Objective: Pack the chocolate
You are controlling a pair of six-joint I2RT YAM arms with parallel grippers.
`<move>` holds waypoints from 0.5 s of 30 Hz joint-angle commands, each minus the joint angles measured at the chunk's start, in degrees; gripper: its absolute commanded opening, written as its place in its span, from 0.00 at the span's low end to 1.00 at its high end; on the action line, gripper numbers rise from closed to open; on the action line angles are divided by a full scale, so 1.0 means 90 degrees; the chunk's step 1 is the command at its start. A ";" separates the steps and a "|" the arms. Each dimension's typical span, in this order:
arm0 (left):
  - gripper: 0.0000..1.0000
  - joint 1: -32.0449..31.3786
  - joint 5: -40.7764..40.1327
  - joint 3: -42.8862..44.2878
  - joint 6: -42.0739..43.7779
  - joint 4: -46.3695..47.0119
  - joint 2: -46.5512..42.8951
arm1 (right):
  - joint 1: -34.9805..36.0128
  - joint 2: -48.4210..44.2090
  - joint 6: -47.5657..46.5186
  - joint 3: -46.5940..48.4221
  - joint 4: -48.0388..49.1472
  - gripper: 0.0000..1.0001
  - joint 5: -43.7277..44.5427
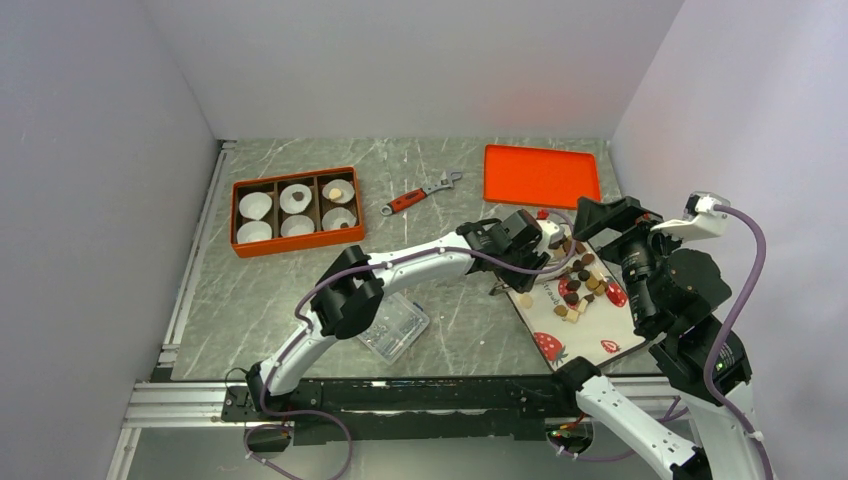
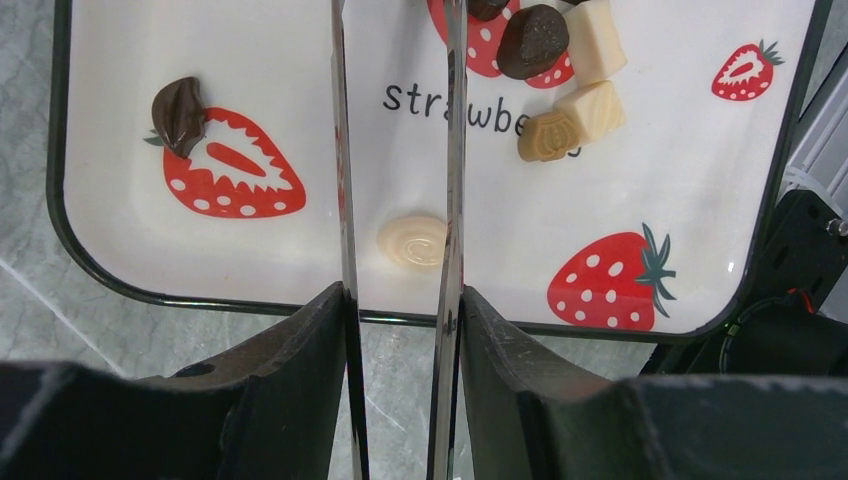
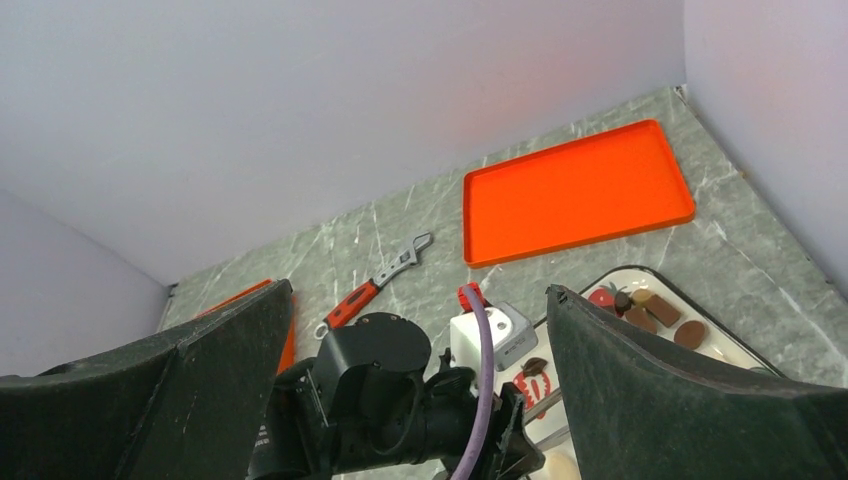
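Several chocolates (image 1: 578,275), dark, tan and cream, lie on a white strawberry-print tray (image 1: 585,330). My left gripper (image 1: 515,235) is shut on metal tweezers (image 2: 455,150), whose blades stand apart over the tray's near edge (image 2: 250,260). A round cream chocolate (image 2: 412,241) lies below the blades, partly hidden by the right one. A dark piece (image 2: 179,112) and a small cluster (image 2: 560,85) lie farther in. My right gripper (image 1: 605,218) hangs open and empty above the tray's far right; in its wrist view (image 3: 420,400) its fingers are wide apart.
An orange box (image 1: 240,215) with white paper cups sits at the back left; one cup holds a tan piece (image 1: 337,190). An orange lid (image 1: 540,175) lies at the back right, a red-handled wrench (image 1: 420,192) between them. A clear plastic container (image 1: 395,325) lies near my left arm.
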 commanded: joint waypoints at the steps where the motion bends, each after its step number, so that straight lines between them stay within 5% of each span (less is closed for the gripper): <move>1: 0.46 -0.0043 0.0092 0.0318 0.0009 0.0169 0.0035 | -0.0017 -0.0018 0.0007 0.0184 -0.0044 1.00 0.0009; 15: 0.33 -0.0032 -0.0035 0.0110 0.0133 0.0132 -0.0275 | -0.0014 0.0085 0.0016 0.0220 -0.0015 1.00 -0.0101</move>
